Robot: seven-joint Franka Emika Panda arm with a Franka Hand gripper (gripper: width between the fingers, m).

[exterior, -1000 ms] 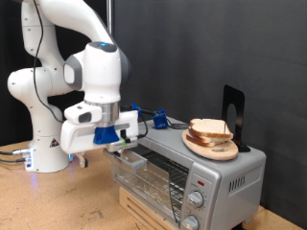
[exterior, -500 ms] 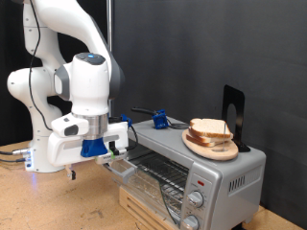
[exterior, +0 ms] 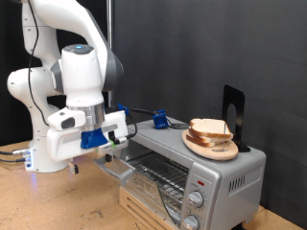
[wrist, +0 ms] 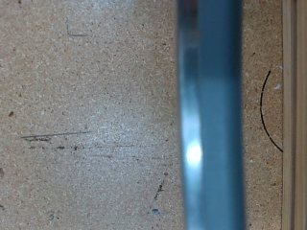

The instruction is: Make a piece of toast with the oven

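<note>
Claw (exterior: 117, 144) at the oven (exterior: 192, 168) door's left edge, grip open; piece of toast (exterior: 210, 128) resting atop the oven.

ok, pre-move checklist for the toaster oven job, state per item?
1. Oven door open: ok, it is folded partway down in the exterior view, rack exposed.
2. Gripper position: ok, at the door's outer edge, at the exterior view's left of the toaster oven.
3. Gripper open or shut: open; fingers spread apart in the exterior view.
4. Bread slice location: not ok for toasting, it sits on the wooden plate atop the oven.
5. Rack free: ok, nothing visible on it.
6. Knob settings: cannot tell, too small.
</note>
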